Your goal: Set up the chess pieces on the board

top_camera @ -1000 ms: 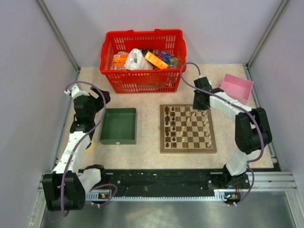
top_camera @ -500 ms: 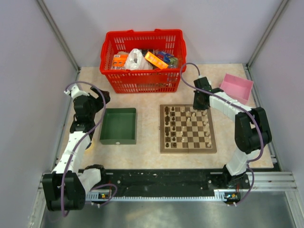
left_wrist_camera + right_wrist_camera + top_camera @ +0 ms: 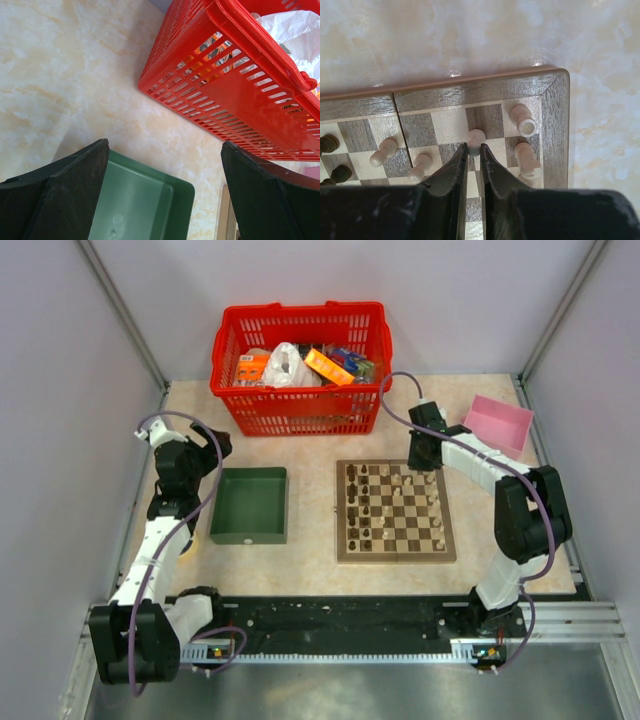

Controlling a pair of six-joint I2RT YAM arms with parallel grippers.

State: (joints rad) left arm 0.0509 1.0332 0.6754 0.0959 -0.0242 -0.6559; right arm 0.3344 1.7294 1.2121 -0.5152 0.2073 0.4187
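The board (image 3: 345,555) lies right of centre, with dark chess pieces (image 3: 362,508) on its left squares and pale ones (image 3: 432,502) on its right. My right gripper (image 3: 421,469) hangs over the board's far right corner. In the right wrist view its fingertips (image 3: 474,147) pinch a pale chess piece (image 3: 476,136) standing near the board's rim (image 3: 470,92). Other pale pieces, all standing upright (image 3: 525,121), surround it. My left gripper (image 3: 164,145) stands open and holds nothing, above the far corner of the green tray (image 3: 175,192).
A red basket (image 3: 300,412) full of packets stands at the back, close to the left gripper in the left wrist view (image 3: 225,95). A pink tray (image 3: 470,423) sits at the back right. The green tray (image 3: 248,536) lies left of the board.
The right gripper's jaws have narrowed onto the pale piece. Neither arm has visibly shifted in the top view.
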